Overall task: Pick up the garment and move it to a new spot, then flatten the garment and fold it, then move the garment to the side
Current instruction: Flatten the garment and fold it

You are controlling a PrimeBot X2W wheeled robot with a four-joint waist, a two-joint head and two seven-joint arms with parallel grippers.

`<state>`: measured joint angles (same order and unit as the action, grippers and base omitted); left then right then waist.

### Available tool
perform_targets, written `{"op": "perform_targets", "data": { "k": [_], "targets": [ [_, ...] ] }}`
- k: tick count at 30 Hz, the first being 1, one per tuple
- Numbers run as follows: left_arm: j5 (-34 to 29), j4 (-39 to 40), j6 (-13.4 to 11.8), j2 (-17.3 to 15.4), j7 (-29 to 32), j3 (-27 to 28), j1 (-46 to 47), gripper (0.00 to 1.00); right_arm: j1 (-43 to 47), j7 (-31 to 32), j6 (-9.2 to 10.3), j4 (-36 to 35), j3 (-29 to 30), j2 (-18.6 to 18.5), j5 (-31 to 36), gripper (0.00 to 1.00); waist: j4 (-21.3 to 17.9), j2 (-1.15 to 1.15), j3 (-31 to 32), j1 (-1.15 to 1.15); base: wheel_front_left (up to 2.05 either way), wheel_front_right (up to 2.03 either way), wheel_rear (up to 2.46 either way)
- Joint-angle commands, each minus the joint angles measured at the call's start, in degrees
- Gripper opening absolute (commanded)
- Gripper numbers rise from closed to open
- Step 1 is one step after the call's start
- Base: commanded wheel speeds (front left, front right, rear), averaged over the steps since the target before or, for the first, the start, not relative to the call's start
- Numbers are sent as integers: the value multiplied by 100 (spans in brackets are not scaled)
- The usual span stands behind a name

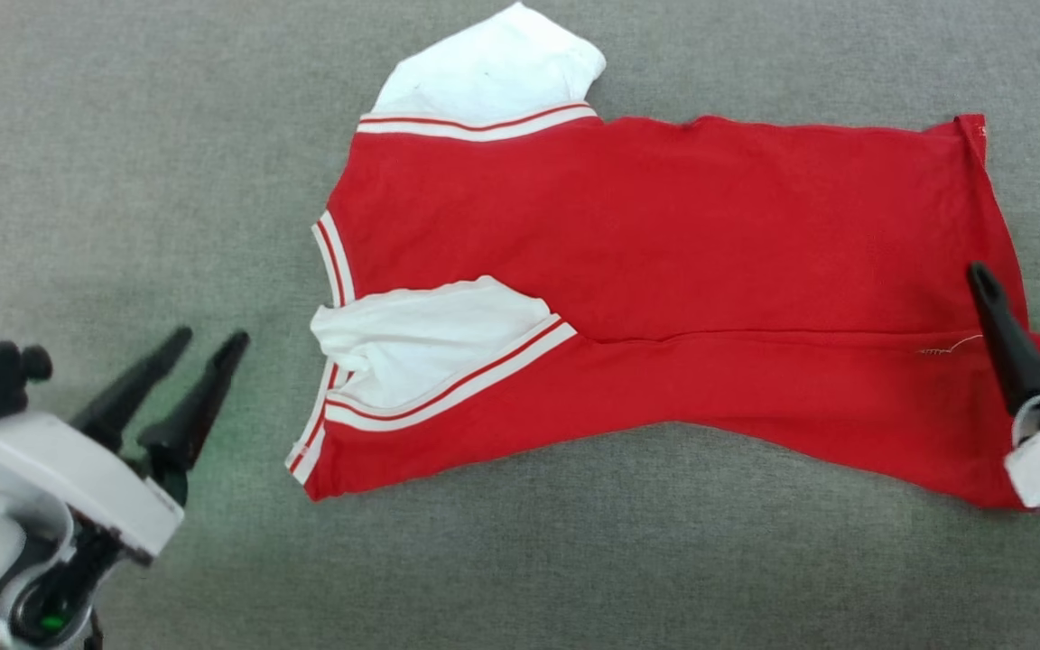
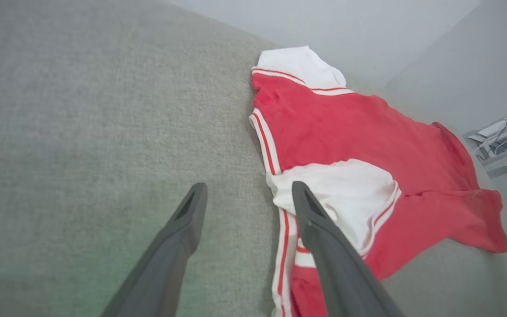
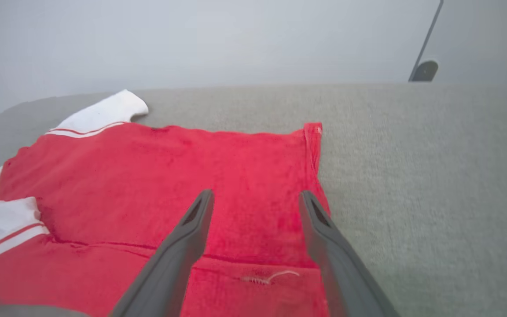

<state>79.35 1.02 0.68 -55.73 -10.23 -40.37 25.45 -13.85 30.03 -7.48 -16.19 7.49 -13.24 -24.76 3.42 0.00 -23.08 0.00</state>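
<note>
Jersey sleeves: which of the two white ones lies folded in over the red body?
The near sleeve, by the left gripper; it lies folded onto the garment's red body. The far sleeve sticks out onto the grey surface.

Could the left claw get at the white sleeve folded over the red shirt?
Probably yes: the open left gripper hovers beside the red-and-white jersey, with only soft grey surface between it and the white sleeve.

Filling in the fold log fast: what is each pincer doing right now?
Left pincer: open, empty, beside the garment.
Right pincer: open, empty, over the garment's hem.
</note>
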Motion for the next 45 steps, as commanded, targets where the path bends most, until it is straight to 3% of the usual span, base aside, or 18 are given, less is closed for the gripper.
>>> {"op": "perform_targets", "data": {
  "k": [1,7,9,14,19,24,26,31,36,41,43,45],
  "targets": [
    [-110,-46,-31,74,-72,25,108,100,-74,-252,-2,47,-67,-22,99,100,-25,0,-14,0,0,0,0],
    [-837,-578,-133,437,-272,146,1030,100,-400,-1903,-1,417,-620,-59,729,100,-245,0,-174,0,0,0,0],
    [-1065,-844,-141,513,-255,220,1530,100,-550,-2245,-1,475,-716,14,847,100,-368,0,-270,0,0,0,0],
    [-1616,-1688,105,684,205,108,2874,100,-751,-2745,0,563,-868,310,964,100,-818,0,-560,0,0,0,0],
    [-1937,-2785,448,832,1028,-176,4035,100,-698,-2979,0,564,-951,569,956,100,-1300,0,-852,0,0,0,0],
    [-1850,-3587,663,875,2412,-656,4787,100,-538,-3000,0,519,-1085,624,865,100,-1690,0,-1087,0,0,0,0],
    [-1624,-3459,691,870,3006,-903,5013,100,-545,-2996,0,486,-1109,622,852,100,-1786,0,-1164,0,0,0,0],
    [-1224,-2977,674,453,4045,-1413,5485,100,-562,-3058,0,424,-1168,685,818,100,-1966,0,-1342,0,0,0,0],
    [-1336,-2959,675,239,4483,-1895,5916,100,-632,-3101,0,397,-1334,744,813,100,-2111,0,-1501,0,0,0,0],
    [-1184,-3081,676,238,4716,-2287,6059,100,-659,-3118,0,428,-1389,692,802,100,-2148,0,-1609,0,0,0,0],
    [-1142,-3099,674,241,4721,-2436,6085,67,-686,-3105,0,428,-1371,686,787,100,-2138,0,-1631,0,0,0,0],
    [-984,-3085,675,277,4723,-2522,6076,0,-731,-3052,0,431,-1372,666,722,100,-2102,0,-1646,0,0,0,0]
  ]
}}
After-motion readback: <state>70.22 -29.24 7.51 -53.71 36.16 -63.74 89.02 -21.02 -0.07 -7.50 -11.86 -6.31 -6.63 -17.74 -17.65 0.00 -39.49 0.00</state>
